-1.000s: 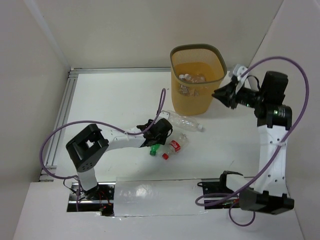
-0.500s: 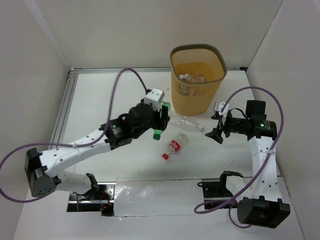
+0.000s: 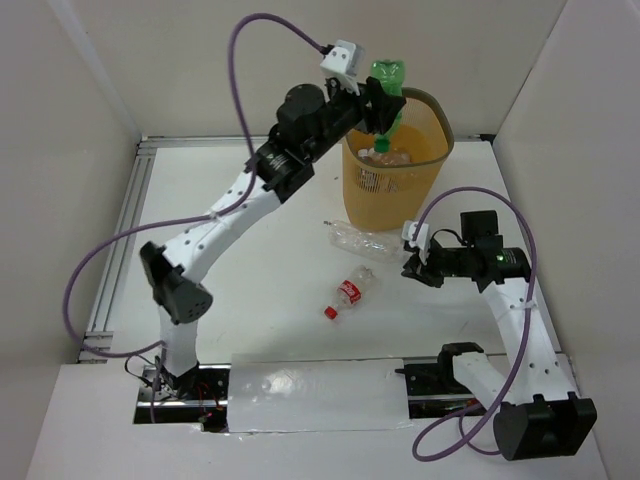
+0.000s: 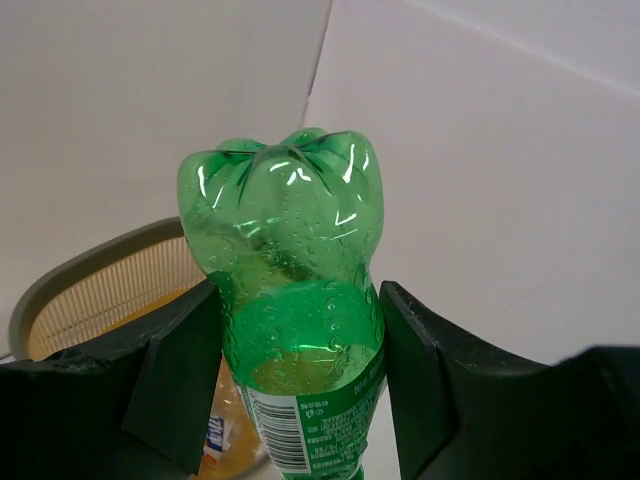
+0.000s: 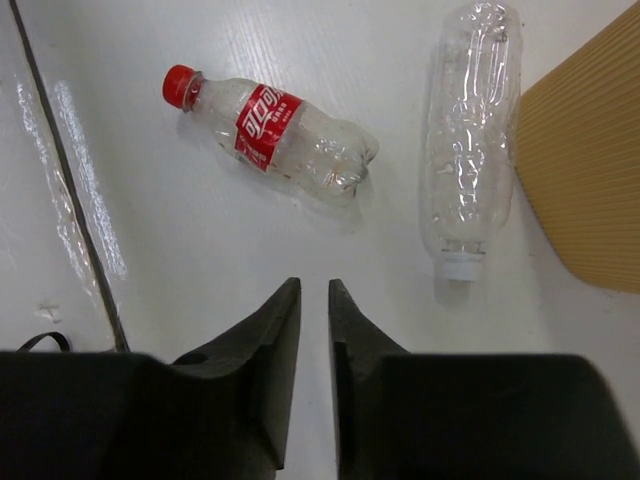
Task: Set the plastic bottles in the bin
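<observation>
Since a second earlier the left pincer had swung the green bottle up over the bin; its wrist view showed it clenched on that bottle, so release seemed next; the right wrist view showed the right pincer closed to a slit, empty, above the red-capped bottle and the clear bottle on the desk.
</observation>
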Controlling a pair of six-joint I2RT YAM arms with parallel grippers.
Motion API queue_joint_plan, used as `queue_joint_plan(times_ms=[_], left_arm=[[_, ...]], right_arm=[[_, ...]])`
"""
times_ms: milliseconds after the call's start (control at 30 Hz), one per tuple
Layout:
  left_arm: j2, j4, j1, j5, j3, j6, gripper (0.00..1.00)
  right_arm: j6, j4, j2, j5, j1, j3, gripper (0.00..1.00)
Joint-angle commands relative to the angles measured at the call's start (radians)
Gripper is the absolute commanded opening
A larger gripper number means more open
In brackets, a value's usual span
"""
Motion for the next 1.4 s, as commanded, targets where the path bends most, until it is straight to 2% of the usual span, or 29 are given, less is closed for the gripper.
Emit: queue_joint_plan(times_ms=[0, 67, 100, 133, 167, 200, 233, 300, 367, 400, 433, 533, 600, 633, 667, 700, 733, 767, 800, 900, 933, 967, 1033, 1133, 1233, 1300, 1367], left_arm=[[0.134, 0.102, 0.042, 0.036, 0.097, -0.032, 0.27], [0.198, 0.194, 0.051, -0.019, 0.097, -0.046, 0.31], [0.216, 0.194, 0.051, -0.052, 0.097, -0.046, 0.41], [0.233, 0.237, 0.051, -0.085, 0.097, -0.046, 0.54], [0.265, 0.257, 0.051, -0.142, 0.097, -0.020, 0.66], [0.284, 0.257, 0.040, -0.170, 0.109, -0.020, 0.88], [0.301, 0.257, 0.040, -0.182, 0.132, 0.000, 0.94], [0.341, 0.201, 0.040, -0.182, 0.237, 0.022, 0.99], [0.364, 0.176, 0.040, -0.153, 0.282, 0.022, 0.99], [0.355, 0.176, 0.040, -0.141, 0.282, 0.022, 0.99], [0.341, 0.167, 0.040, -0.132, 0.282, 0.022, 0.99], [0.223, 0.144, 0.040, -0.122, 0.171, 0.022, 0.99], [0.064, 0.131, 0.026, -0.122, 0.064, 0.037, 0.99], [-0.002, 0.115, 0.016, -0.138, -0.084, 0.052, 0.99], [-0.073, 0.104, 0.006, -0.148, -0.168, 0.052, 0.99], [-0.222, 0.104, 0.006, -0.149, -0.258, 0.052, 0.99], [-0.300, 0.095, 0.006, -0.173, -0.451, 0.034, 0.99], [-0.376, 0.078, -0.004, -0.182, -0.550, 0.025, 0.99], [-0.527, 0.064, -0.015, -0.211, -0.736, -0.009, 0.99], [-0.740, -0.043, -0.050, -0.260, -0.992, -0.082, 0.99], [-0.806, -0.077, -0.050, -0.280, -1.138, -0.152, 0.99], [-0.926, -0.111, -0.076, -0.300, -1.205, -0.188, 0.99], [-1.033, -0.239, -0.098, -0.352, -1.346, -0.307, 0.99], [-1.192, -0.348, -0.136, -0.394, -1.434, -0.427, 0.99], [-1.271, -0.441, -0.158, -0.415, -1.495, -0.533, 0.99], [-1.271, -0.477, -0.158, -0.426, -1.505, -0.573, 0.99], [-1.262, -0.487, -0.158, -0.426, -1.505, -0.587, 0.99]], right_arm=[[0.070, 0.099, -0.038, 0.043, 0.031, -0.019, 0.27], [0.081, 0.109, -0.047, 0.043, 0.022, -0.029, 0.37], [0.098, 0.110, -0.047, 0.043, 0.022, -0.042, 0.43], [0.107, 0.135, -0.047, 0.043, 0.022, -0.042, 0.59], [0.116, 0.146, -0.047, 0.043, 0.022, -0.042, 0.65], [0.132, 0.159, -0.058, 0.043, 0.031, -0.051, 0.70], [0.132, 0.178, -0.058, 0.043, 0.031, -0.051, 0.76], [0.101, 0.188, -0.058, 0.043, 0.042, -0.051, 0.85], [-0.021, 0.132, -0.058, 0.019, 0.066, -0.077, 0.86], [-0.180, 0.110, -0.046, 0.005, 0.086, -0.104, 0.87], [-0.230, 0.110, -0.035, -0.009, 0.098, -0.120, 0.89], [-0.313, 0.171, 0.003, 0.022, 0.175, -0.154, 0.91], [-0.313, 0.237, 0.043, 0.057, 0.224, -0.154, 0.91], [-0.340, 0.249, 0.064, 0.086, 0.267, -0.154, 0.91], [-0.353, 0.261, 0.099, 0.099, 0.285, -0.154, 0.93], [-0.353, 0.295, 0.116, 0.114, 0.305, -0.154, 0.93], [-0.362, 0.315, 0.132, 0.128, 0.345, -0.154, 0.93], [-0.362, 0.347, 0.158, 0.154, 0.365, -0.145, 0.93], [-0.362, 0.366, 0.172, 0.181, 0.402, -0.145, 0.93], [-0.388, 0.402, 0.236, 0.227, 0.459, -0.135, 0.94], [-0.411, 0.412, 0.255, 0.243, 0.489, -0.126, 0.96], [-0.423, 0.412, 0.271, 0.266, 0.505, -0.126, 0.96], [-0.448, 0.433, 0.327, 0.284, 0.542, -0.126, 0.96], [-0.460, 0.479, 0.397, 0.321, 0.563, -0.126, 0.96], [-0.480, 0.525, 0.461, 0.364, 0.588, -0.135, 0.96], [-0.489, 0.525, 0.491, 0.378, 0.588, -0.125, 0.92], [-0.489, 0.525, 0.515, 0.378, 0.588, -0.115, 0.80]])
